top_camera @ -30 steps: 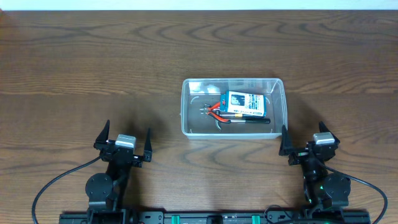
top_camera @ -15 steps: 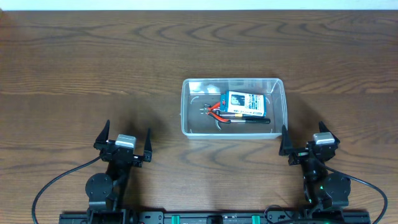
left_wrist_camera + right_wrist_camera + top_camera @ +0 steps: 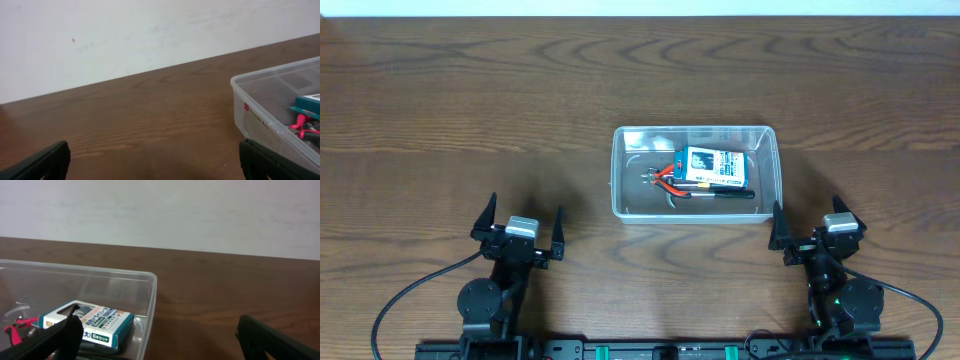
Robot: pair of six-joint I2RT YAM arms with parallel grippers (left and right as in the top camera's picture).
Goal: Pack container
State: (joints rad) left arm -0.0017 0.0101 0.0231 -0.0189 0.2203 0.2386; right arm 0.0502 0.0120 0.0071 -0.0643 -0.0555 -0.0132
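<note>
**Clear tub lies crosswise, both claws spread wide and empty**

The container [image 3: 692, 128] sits a little right of the middle of the wooden table [image 3: 470, 120]. Its long axis runs left to right in the overhead view, with one long side facing the arms and the open top upward.

Inside it, a blue-and-white box [image 3: 715, 167] lies along the same axis, toward the right half. It rests partly over red-handled pliers [image 3: 667, 178], whose tips point left. A black-handled tool [image 3: 725, 193] lies just on the near side of the box.

The right gripper [image 3: 807, 205] is closest, just beside the tub's near right corner. Its fingers [image 3: 272, 335] are spread far apart and hold nothing.

The left gripper [image 3: 525, 204] stands well apart to the tub's left. It is equally wide open and empty, with bare wood between its fingers [image 3: 40, 162].
</note>
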